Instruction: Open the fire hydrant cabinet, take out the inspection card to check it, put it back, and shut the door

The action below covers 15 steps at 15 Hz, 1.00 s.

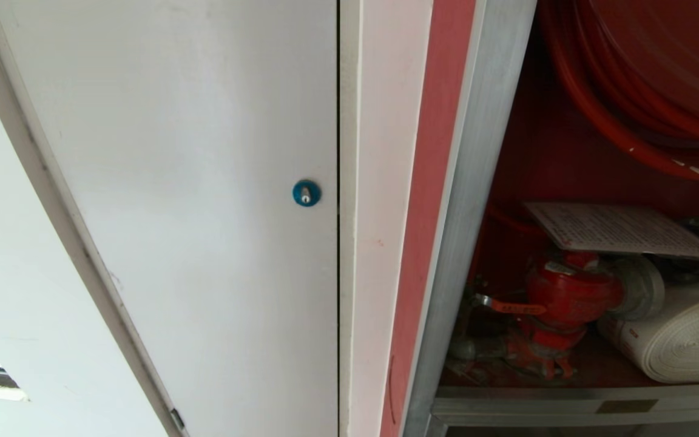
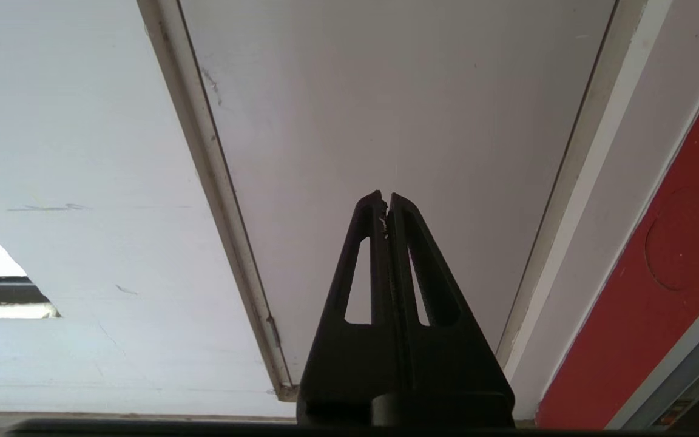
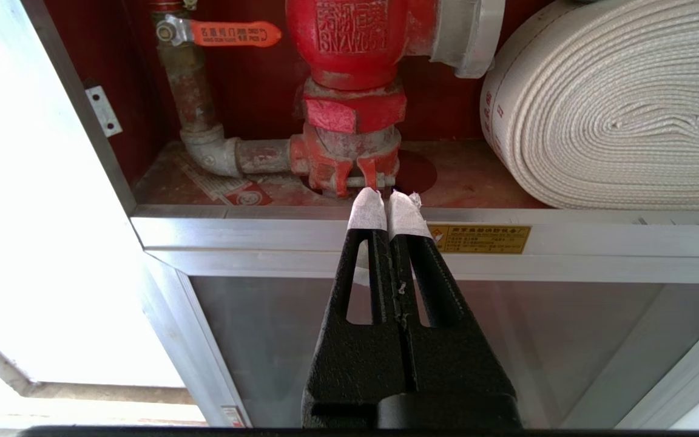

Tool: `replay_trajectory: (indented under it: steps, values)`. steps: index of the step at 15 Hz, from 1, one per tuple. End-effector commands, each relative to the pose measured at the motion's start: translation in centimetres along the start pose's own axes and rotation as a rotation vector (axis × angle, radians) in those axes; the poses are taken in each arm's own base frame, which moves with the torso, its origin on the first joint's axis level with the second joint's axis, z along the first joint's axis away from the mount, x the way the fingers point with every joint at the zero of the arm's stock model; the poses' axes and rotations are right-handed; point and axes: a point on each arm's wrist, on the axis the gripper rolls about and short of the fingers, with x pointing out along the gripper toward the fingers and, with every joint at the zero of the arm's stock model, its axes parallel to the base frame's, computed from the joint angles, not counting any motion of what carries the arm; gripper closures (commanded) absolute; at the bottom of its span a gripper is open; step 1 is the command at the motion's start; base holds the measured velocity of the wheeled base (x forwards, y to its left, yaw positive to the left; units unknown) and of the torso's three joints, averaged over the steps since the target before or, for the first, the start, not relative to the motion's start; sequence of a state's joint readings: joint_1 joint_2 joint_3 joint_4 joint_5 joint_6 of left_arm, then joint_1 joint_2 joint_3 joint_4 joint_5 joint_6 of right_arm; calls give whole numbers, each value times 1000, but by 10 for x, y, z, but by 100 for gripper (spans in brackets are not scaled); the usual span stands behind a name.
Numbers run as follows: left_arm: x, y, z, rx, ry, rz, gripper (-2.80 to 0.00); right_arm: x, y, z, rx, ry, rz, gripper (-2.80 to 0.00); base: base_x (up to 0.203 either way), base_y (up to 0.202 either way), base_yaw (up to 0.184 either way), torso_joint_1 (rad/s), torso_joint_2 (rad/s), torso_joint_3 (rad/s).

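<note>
The cabinet (image 1: 483, 182) stands open; the card (image 1: 619, 229) lies atop the valve (image 1: 568, 297), at three o'clock in the head view. Both the left gripper (image 2: 386, 200) and right gripper (image 3: 384, 200) are clenched, empty.

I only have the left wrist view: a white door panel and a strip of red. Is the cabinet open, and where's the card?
Observer: Yes, the fire hydrant cabinet shows its inside; the inspection card lies on top of the red valve.
Operator: Is the right hand anywhere near it?
Observer: No. The right hand is shut and empty, low by the cabinet's bottom rail, in front of the valve's base.
Operator: Anything beside the valve?
Observer: The white rolled hose rests on the cabinet floor beside it.
</note>
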<state>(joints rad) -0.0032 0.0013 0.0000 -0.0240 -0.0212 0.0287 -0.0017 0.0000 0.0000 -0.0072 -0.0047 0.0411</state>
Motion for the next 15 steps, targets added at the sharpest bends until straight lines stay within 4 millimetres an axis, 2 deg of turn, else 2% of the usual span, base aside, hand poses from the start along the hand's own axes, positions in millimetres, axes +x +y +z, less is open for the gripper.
replay_trajectory:
  steps: [1,8,15]
  values:
    - [1,0,-3,0,12,-1,0,0,0,0,0,3,0,0,0,0,0,0,0,0]
    - [1,0,-3,0,12,-1,0,0,0,0,0,3,0,0,0,0,0,0,0,0]
    - [1,0,-4,0,14,-1,0,0,0,0,0,3,0,0,-185,0,2,4,3,3]
